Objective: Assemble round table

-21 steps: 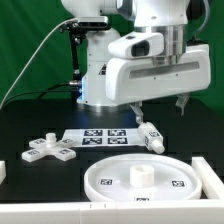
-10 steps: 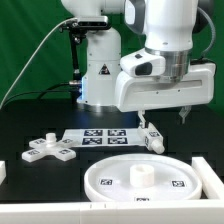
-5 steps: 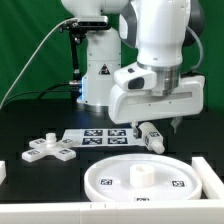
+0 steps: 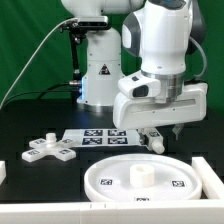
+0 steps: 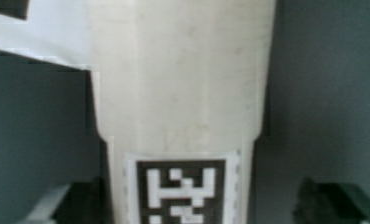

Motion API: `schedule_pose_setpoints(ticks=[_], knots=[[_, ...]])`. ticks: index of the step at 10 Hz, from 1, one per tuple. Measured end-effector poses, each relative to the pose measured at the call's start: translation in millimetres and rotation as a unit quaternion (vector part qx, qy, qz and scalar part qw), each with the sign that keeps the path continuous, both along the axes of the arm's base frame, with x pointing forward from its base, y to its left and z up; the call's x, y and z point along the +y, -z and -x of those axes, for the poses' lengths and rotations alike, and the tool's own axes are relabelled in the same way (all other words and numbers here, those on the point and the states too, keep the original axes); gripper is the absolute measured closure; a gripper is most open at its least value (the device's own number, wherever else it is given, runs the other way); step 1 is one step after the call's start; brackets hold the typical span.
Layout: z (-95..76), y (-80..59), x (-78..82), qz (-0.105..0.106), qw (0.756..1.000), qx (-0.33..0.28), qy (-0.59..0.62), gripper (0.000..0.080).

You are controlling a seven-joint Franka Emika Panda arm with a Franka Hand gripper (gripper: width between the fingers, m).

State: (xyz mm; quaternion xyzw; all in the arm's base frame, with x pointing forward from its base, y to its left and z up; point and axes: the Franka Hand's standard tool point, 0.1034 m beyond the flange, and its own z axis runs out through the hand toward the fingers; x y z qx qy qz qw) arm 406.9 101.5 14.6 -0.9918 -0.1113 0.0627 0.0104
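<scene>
The short thick white cylinder point(image 4: 154, 140) lies on the black table just behind the large round rimmed disc point(image 4: 110, 180) with its central hub point(image 4: 143, 174). The small cross-shaped piece point(image 4: 48, 150) lies at the exterior view's left. My gripper point(image 4: 158, 128) hangs low right over the cylinder. In the wrist view the cylinder point(image 5: 178, 90) with its tag fills the middle, and my gripper point(image 5: 196, 205) is open, with dark fingers point(image 5: 66, 203) on either side and a gap between each of them and the cylinder. Nothing is held.
The marker board point(image 4: 98, 137) lies flat between the cross-shaped piece and the cylinder. White bars stand at the table's edges on the right point(image 4: 207, 170) and along the front point(image 4: 40, 206). The robot base point(image 4: 98, 75) stands behind.
My gripper has come down, from high above the table to just over the cylinder. The parts have not moved.
</scene>
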Motion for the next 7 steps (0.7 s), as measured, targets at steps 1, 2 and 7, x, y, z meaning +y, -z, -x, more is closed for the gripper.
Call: schedule_pose_setpoints(ticks=[1,2,7], knots=[[0.0,0.0,0.0,0.0,1.0,0.0,0.0,0.0413],[-0.1,0.0,-0.2,-0.001,1.0,0.0,-0.004,0.0484],[-17.0,-10.0,12.5,-0.017,0.993,-0.004,-0.113,0.0484]])
